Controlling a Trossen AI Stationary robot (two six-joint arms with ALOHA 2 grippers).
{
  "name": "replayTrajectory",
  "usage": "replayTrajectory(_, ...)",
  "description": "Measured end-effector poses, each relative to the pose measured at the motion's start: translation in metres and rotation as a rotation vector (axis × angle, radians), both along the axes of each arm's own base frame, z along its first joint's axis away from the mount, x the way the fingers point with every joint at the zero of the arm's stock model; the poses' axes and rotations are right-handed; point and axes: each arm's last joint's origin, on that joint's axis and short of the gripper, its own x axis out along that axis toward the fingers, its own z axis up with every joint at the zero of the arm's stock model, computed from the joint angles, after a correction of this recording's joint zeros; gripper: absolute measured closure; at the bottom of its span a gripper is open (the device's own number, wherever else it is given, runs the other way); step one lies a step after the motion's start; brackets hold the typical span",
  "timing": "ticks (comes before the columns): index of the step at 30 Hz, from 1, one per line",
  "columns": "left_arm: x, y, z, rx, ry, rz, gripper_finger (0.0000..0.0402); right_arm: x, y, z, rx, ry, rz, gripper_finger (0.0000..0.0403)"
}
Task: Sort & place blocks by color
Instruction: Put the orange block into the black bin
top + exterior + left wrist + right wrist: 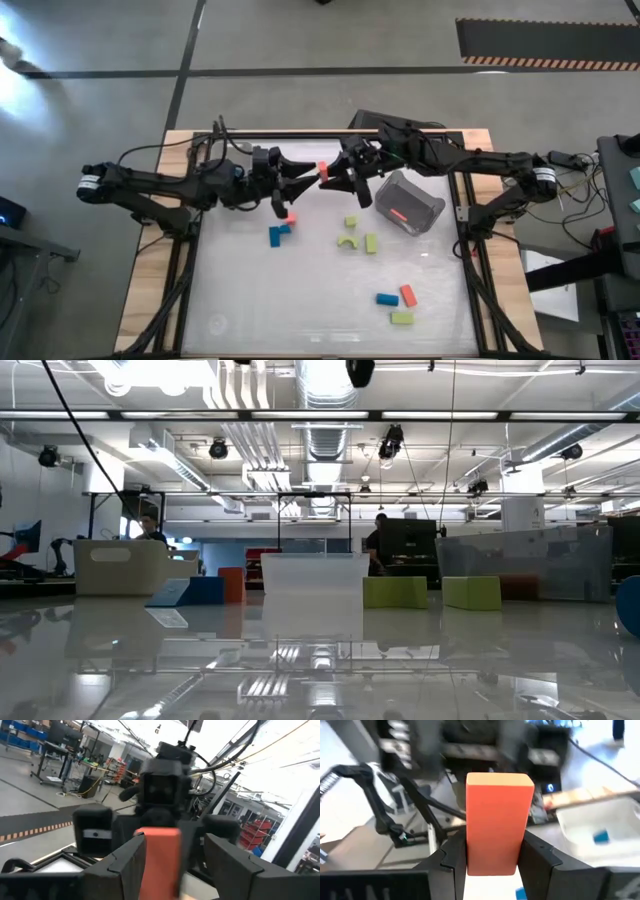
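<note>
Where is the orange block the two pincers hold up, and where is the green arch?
orange block [497, 822], right wrist view, middle of its front face.
green arch [347, 242], high view, top of its curve.

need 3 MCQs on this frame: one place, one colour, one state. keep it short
1. Where is the held red-orange block?
A. In the clear bin
B. In the air over the table's far side, between both end effectors
C. Flat at the table's near edge

2. What colour is the arch block?
A. Blue
B. Red-orange
C. Green

3. How is the right end effector?
A. Shut on the red-orange block
B. Open, empty
C. Out of view

Key: 1 B, the red-orange block sits where the left end effector and right end effector meet. 2 C, the arch block is green. 3 A, the right wrist view shows its fingers against the block's sides.
</note>
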Motion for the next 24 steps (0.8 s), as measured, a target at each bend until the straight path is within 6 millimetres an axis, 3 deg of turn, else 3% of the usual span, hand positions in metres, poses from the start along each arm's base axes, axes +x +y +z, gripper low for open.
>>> replayTrajectory(5, -0.009, 0.004, 0.002, 0.006, 0.044, 0.01, 0.0219, -0.006, -0.009, -0.015, 0.062, 0.175, -0.039, 0.0282)
replayTrajectory(13, -0.024, 0.012, 0.013, 0.008, 0.006, 0.044, 0.0218, -0.031, -0.021, -0.051, 0.15, 0.613, -0.14, 0.0282)
replayTrajectory(24, -0.025, 0.015, 0.013, 0.008, 0.015, 0.055, 0.0218, -0.079, -0.013, -0.078, 0.132, 1.219, -0.287, 0.0282)
